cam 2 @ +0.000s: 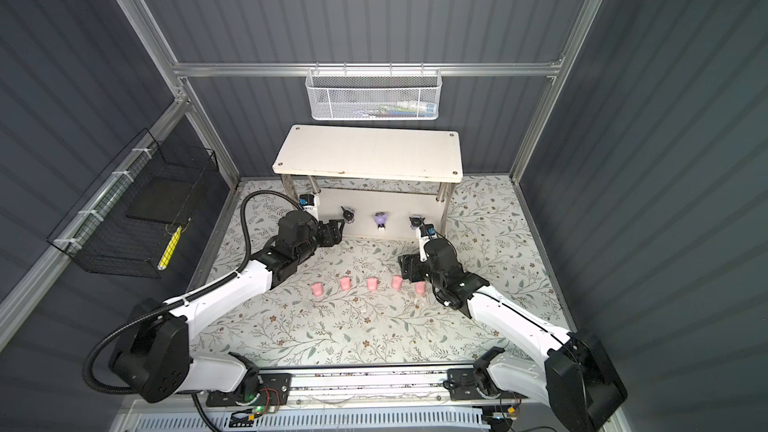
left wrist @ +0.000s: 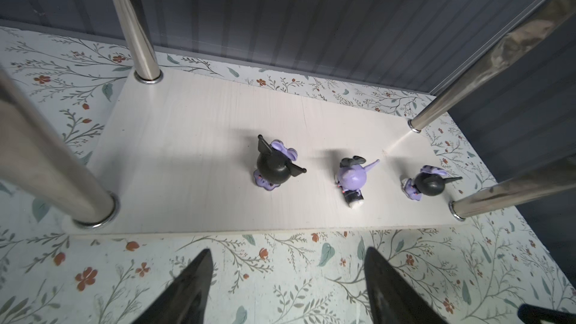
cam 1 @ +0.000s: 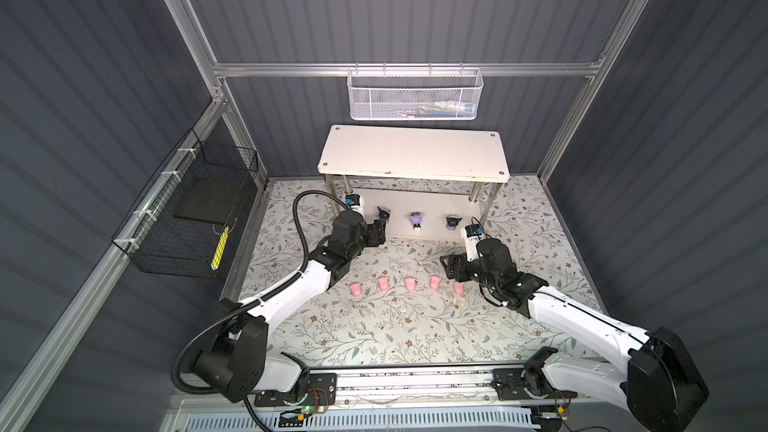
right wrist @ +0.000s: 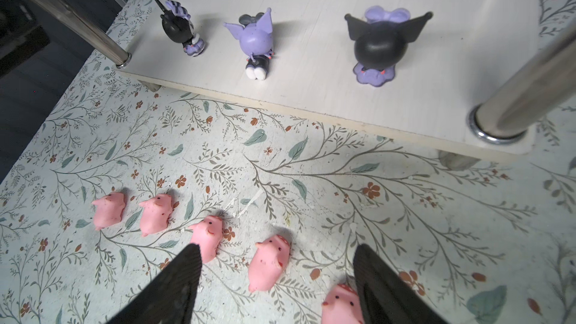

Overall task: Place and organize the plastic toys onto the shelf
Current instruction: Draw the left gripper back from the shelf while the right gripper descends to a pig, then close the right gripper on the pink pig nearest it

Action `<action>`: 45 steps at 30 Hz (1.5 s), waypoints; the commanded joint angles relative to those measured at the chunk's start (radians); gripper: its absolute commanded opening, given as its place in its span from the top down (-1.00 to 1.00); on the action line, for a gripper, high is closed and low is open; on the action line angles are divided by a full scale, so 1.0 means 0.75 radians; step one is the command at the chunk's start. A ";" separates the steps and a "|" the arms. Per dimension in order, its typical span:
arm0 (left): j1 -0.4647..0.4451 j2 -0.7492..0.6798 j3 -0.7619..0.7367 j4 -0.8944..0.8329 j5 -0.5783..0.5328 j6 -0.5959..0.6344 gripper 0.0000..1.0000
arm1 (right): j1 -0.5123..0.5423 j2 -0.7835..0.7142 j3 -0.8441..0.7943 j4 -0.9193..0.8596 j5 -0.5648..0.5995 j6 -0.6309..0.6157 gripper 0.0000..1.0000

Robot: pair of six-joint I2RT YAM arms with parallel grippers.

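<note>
On the lower board of the shelf [cam 1: 432, 205], in both top views, three purple toys [cam 1: 416, 220] are seen standing in a row, well apart from one another. Five pink toys [cam 1: 410, 283] are lined up left to right on the floral mat [cam 1: 374, 334], nearer than the shelf. The left gripper [cam 1: 380, 231] is held near the leftmost purple toy [cam 1: 384, 214], on its near side, and the right gripper [cam 1: 446, 268] is held just beyond the two rightmost pink toys. From the left wrist, the left gripper's fingers [left wrist: 193, 285] are shown spread wide over the mat with nothing between them, short of the board's near edge, and the purple toys are seen upright between the metal legs [left wrist: 134, 26]. From the right wrist, the right gripper's fingers [right wrist: 177, 278] are likewise shown parted and gripping nothing; the second pink toy from the right [right wrist: 269, 260] is framed between them, and the rightmost pink toy [right wrist: 341, 303] is partly hidden by one finger.
</note>
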 commanded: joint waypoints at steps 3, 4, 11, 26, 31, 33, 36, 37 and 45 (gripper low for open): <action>-0.002 -0.197 -0.124 -0.138 -0.112 -0.047 -0.54 | 0.000 -0.105 -0.032 -0.085 -0.027 0.026 -0.57; -0.001 -0.228 -0.145 -0.152 -0.140 -0.052 -0.54 | -0.001 -0.120 -0.034 -0.102 -0.025 0.028 -0.57; 0.006 -0.274 -0.184 -0.202 -0.180 -0.044 -0.53 | 0.000 -0.240 -0.052 -0.225 -0.013 0.057 -0.57; 0.009 -0.380 -0.240 -0.231 -0.225 -0.090 -0.53 | 0.037 -0.377 -0.174 -0.567 -0.026 0.259 -0.53; 0.009 -0.377 -0.239 -0.215 -0.202 -0.088 -0.53 | 0.100 -0.204 -0.136 -0.549 0.050 0.265 -0.52; 0.009 -0.379 -0.240 -0.213 -0.197 -0.085 -0.53 | 0.118 -0.145 -0.119 -0.489 0.076 0.271 -0.51; 0.008 -0.386 -0.241 -0.212 -0.194 -0.082 -0.53 | 0.122 -0.079 -0.113 -0.444 0.101 0.275 -0.49; 0.008 -0.387 -0.246 -0.209 -0.194 -0.082 -0.53 | 0.121 -0.052 -0.107 -0.441 0.109 0.270 -0.49; 0.008 -0.375 -0.267 -0.187 -0.190 -0.080 -0.53 | 0.122 0.160 -0.024 -0.378 0.172 0.235 -0.44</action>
